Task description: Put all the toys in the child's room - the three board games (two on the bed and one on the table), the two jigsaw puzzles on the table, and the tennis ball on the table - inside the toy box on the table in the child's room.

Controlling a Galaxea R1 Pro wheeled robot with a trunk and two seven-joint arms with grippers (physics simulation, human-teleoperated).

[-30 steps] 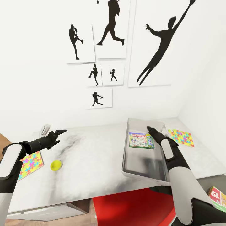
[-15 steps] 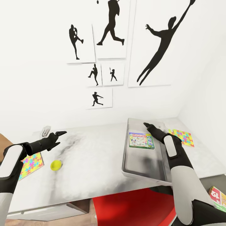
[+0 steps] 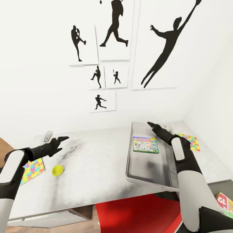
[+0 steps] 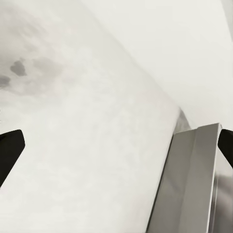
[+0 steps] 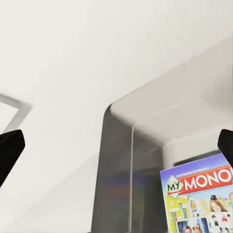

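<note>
At the far left of the grey table (image 3: 97,161), one multicolour jigsaw puzzle (image 3: 30,170) is lying flat, partly hidden under the left arm. Just right of it the tennis ball (image 3: 58,170) is sitting on the bare tabletop, apart from everything else. Above and beyond the ball, the left gripper (image 3: 62,139) is hovering over the table near a small white object (image 3: 47,136) by the wall; its wrist view is showing the two dark fingertips (image 4: 9,150) spread wide with tabletop and the side of the toy box between them, so it is gaping and grasping nothing. Further right, the toy box (image 3: 149,171) is resting on the table with the Monopoly board game (image 3: 145,144) lying flat inside, toward its far end. Over the far rim of the box the right gripper (image 3: 152,125) is hanging in the air; its wrist view is likewise showing both fingertips (image 5: 10,148) far apart, empty, with the box corner and the game's lid below. Right of the box, the second jigsaw puzzle (image 3: 191,141) is lying on the table, partly covered by the right arm. At the lower right corner, another printed game box (image 3: 225,204) is peeking in off the table's edge.
</note>
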